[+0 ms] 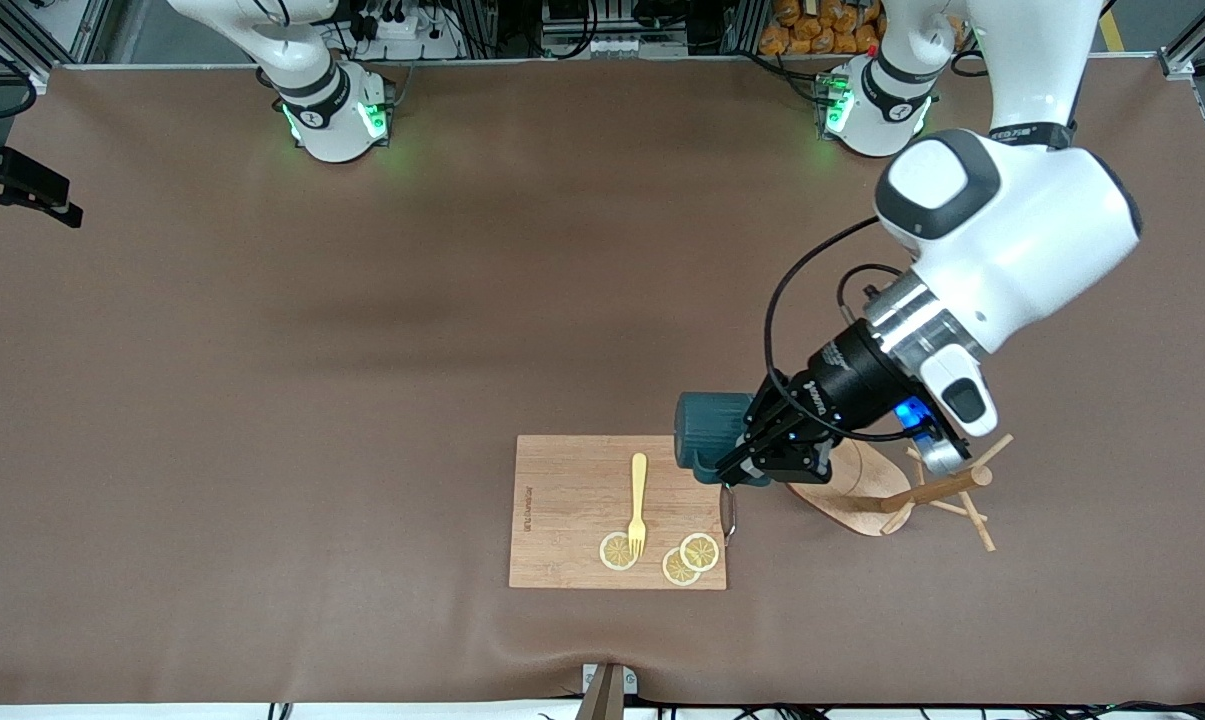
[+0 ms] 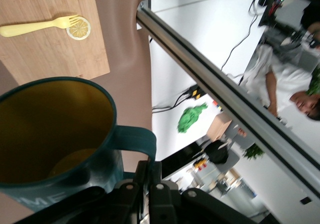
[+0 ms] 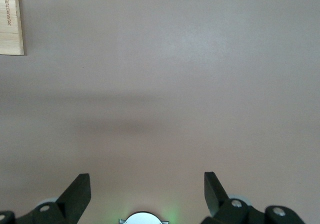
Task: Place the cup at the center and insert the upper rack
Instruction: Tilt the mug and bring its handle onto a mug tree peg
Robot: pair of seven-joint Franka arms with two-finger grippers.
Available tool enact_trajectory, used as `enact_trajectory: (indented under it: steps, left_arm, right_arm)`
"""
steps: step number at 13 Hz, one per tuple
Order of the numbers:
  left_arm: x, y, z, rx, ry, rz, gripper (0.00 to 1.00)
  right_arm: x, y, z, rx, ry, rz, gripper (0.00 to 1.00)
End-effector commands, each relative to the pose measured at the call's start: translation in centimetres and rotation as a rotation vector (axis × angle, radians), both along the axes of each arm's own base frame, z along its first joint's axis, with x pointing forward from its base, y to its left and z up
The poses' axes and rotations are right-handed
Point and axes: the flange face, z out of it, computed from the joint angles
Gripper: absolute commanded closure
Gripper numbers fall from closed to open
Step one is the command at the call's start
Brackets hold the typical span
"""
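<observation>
Carrying the cup is the step in hand, judging by the grip: left gripper has its fingers pinched fully together on the cup's handle, w/ the cup tipped on its side in the air over the cutting board corner nearest the upper rack. Left wrist view shows the handle running straight into the jaws, yellow inside of the cup facing the camera.

To do it well, probably: bring the cup upright before lowering, so it lands on its base, not its rim. Keep the pinch tight till it sits flat; a handle-only hold lets the cup swing. Steer clear of the fork and lemon slices on the board's edge nearest the front camera, and of the rack's pegs when pulling the arm away.

Upper rack stands on the table just beside the board, toward the left arm's end, partly under the left wrist; not yet handled, by the look.

Right gripper waits, fingers spread wide, holding nothing, over bare table w/ only a board corner in its view.
</observation>
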Motion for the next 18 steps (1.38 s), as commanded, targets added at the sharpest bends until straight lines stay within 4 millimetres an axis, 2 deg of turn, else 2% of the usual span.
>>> enact_trajectory:
  steps: [1, 5, 7, 8, 9, 13, 18]
  left_arm:
    - [-0.3, 1.6, -1.5, -0.005, -0.004, -0.056, 1.0]
    - [0.5, 5.6, -2.6, -0.048, 0.025, -0.16, 1.0]
    - [0.8, 8.9, -3.3, -0.088, 0.037, -0.243, 1.0]
    - [0.7, 9.7, -3.5, -0.089, 0.032, -0.282, 1.0]
    - [1.1, 11.3, -4.6, -0.092, 0.043, -0.298, 1.0]
    - [1.8, 15.3, -7.8, -0.141, 0.061, -0.369, 1.0]
    - [2.6, 19.1, -10.6, -0.194, 0.068, -0.379, 1.0]
  right_arm:
    - [-0.5, 0.8, 0.9, -0.005, -0.027, 0.003, 0.0]
    - [-0.5, 1.2, 1.0, -0.002, -0.029, 0.01, 0.0]
    - [-0.5, 1.5, 1.0, -0.002, -0.029, 0.016, 0.0]
    - [-0.6, 1.9, 1.1, -0.001, -0.029, 0.024, 0.0]
    - [-0.6, 2.0, 1.1, 0.0, -0.029, 0.024, 0.0]
    - [-0.5, 2.0, 0.9, 0.0, -0.026, 0.024, 0.0]
    - [-0.5, 2.0, 0.6, 0.001, -0.02, 0.024, 0.0]
